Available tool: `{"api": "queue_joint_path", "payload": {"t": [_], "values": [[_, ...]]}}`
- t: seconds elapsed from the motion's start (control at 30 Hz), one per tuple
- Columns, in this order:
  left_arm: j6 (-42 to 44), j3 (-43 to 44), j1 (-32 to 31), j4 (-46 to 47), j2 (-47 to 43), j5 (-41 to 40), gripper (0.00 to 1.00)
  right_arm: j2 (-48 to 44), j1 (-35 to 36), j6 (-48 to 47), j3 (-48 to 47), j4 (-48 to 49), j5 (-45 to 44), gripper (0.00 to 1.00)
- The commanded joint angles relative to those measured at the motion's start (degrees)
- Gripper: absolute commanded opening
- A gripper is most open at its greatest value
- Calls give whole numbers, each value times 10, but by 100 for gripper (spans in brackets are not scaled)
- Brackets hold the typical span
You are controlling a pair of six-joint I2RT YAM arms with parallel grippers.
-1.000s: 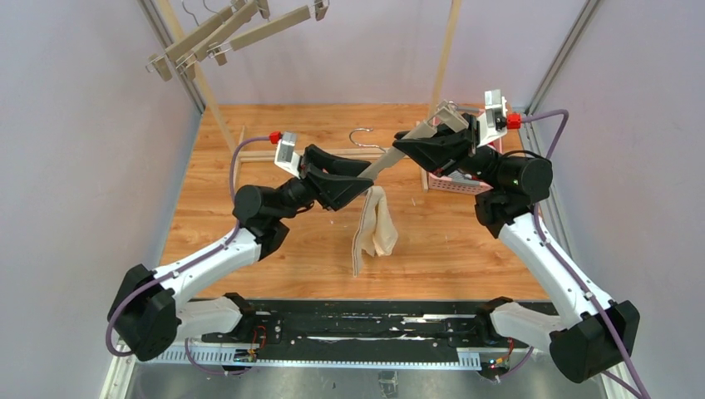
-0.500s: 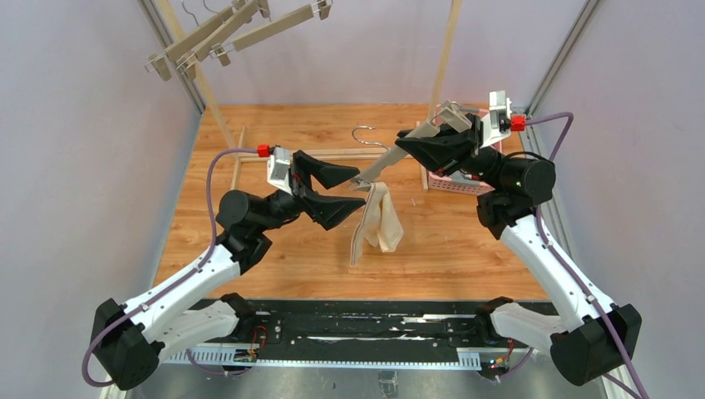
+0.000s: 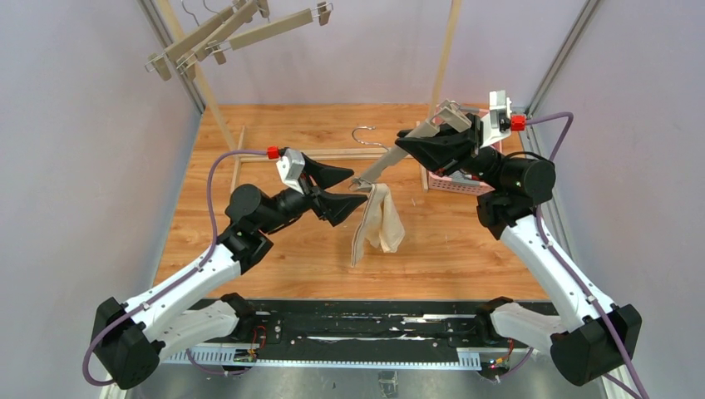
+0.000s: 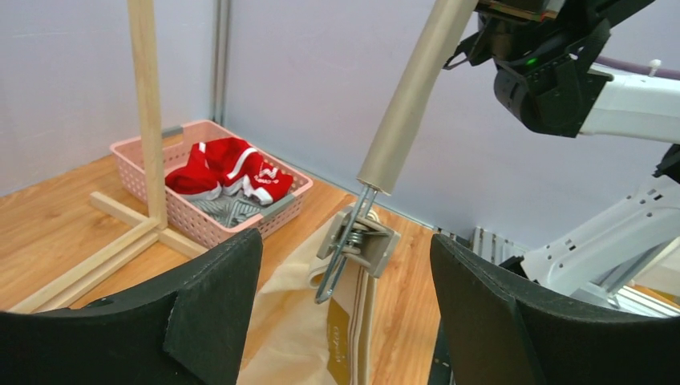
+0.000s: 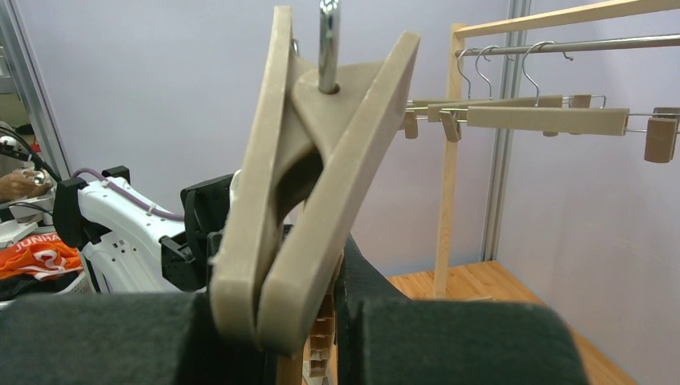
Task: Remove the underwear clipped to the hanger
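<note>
R gripper (image 3: 405, 145) clamped on smooth wooden hanger (image 3: 379, 167), soft cream briefs (image 3: 379, 223) hang from its metal clip (image 4: 358, 241) btwn wide-spread, empty L gripper (image 3: 358, 187); red pair (image 4: 232, 167) & grey pair (image 4: 231, 210) in pink lattice basket (image 4: 152, 191).

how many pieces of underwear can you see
3: plain cream boxer briefs clipped to the wooden hanger; bright red briefs and grey striped briefs in the pink plastic basket. More may be hidden underneath.

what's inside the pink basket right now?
The pink plastic mesh basket holds bright red underwear with white trim lying on top of grey striped underwear. Anything beneath them is covered.
</note>
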State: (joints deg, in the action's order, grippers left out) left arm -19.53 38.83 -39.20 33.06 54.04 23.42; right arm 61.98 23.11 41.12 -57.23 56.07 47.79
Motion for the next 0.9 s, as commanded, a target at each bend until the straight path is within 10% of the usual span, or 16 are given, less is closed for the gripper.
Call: {"api": "queue_joint_path", "payload": {"t": [0.0,0.47,0.63,0.77,0.87], "values": [[22,12,-4,-1,7,-18,81,-14,10,-5,-5,19,-10,1],[12,31,-4,23,23,11,53,-14,16,-14,-3,3,-12,1],[-1,29,-4,32,28,8,1,-15,16,-15,-4,-1,-14,1],[-4,26,-4,37,26,10,2,-18,17,-19,-4,-7,-13,1],[-1,27,-4,37,17,9,35,-20,17,-19,-3,-9,-11,1]]}}
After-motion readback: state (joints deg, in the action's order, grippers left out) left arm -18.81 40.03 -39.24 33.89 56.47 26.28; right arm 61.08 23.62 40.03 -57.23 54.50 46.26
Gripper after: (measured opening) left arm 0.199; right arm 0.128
